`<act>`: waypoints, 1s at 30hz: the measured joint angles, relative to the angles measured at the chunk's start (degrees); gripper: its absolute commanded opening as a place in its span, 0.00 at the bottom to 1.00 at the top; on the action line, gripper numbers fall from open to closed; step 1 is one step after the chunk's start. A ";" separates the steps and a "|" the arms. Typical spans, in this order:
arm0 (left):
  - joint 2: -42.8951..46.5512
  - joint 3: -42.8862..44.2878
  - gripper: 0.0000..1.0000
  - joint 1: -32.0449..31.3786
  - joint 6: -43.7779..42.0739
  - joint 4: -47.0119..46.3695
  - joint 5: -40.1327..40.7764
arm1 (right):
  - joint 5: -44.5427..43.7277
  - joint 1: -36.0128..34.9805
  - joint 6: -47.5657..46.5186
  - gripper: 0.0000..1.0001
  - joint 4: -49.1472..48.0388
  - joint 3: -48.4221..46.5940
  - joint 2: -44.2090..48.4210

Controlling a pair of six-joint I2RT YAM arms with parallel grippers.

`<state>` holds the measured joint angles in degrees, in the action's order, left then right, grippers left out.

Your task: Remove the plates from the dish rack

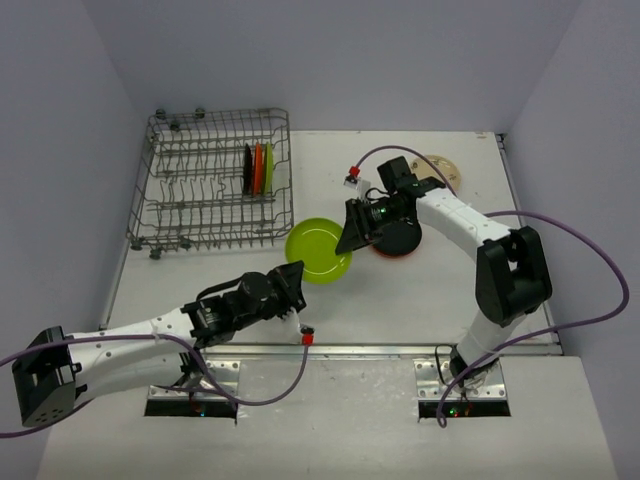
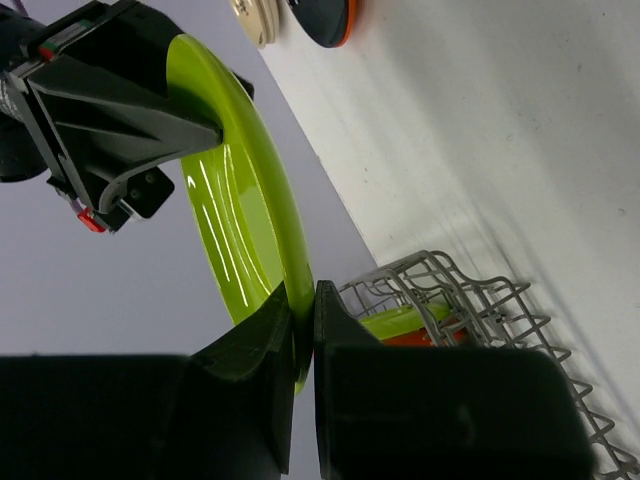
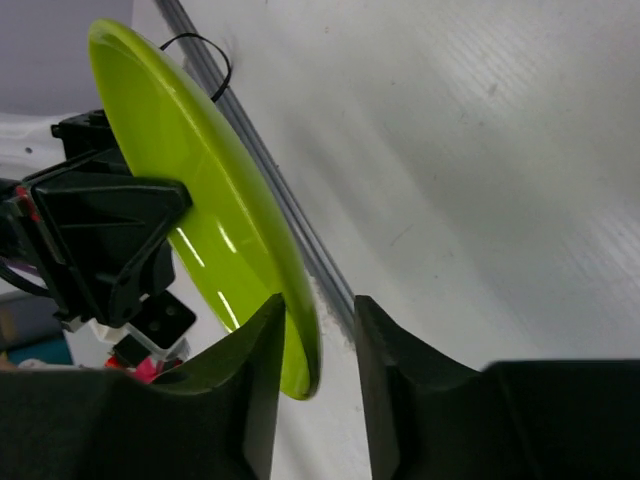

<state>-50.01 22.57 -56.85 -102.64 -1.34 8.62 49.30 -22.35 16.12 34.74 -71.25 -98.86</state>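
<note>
A lime green plate (image 1: 318, 250) is held roughly flat between both arms above the table. My left gripper (image 1: 293, 283) is shut on its near rim (image 2: 303, 305). The right gripper (image 1: 352, 238) straddles the opposite rim (image 3: 320, 320). One finger (image 3: 262, 345) touches the plate (image 3: 200, 190) and a gap remains at the other finger, so it is open. The dish rack (image 1: 200, 200) at the back left holds upright black, orange and green plates (image 1: 258, 168). A black plate on an orange one (image 1: 400, 240) lies under the right arm. A cream plate (image 1: 440, 165) lies behind it.
The rack's wire sides (image 2: 480, 300) stand just left of the held plate. A metal strip (image 1: 400, 350) runs along the table's near edge. Grey walls close in the left, back and right. A purple cable (image 1: 590, 260) loops off the right arm.
</note>
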 measured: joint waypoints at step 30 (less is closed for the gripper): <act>-37.87 63.69 0.99 38.01 85.09 27.90 0.38 | -15.87 29.11 -4.20 0.23 2.92 -1.91 -12.71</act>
<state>-87.88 86.26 -18.84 -17.55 26.56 9.00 33.43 6.76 11.92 37.66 -73.16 -111.57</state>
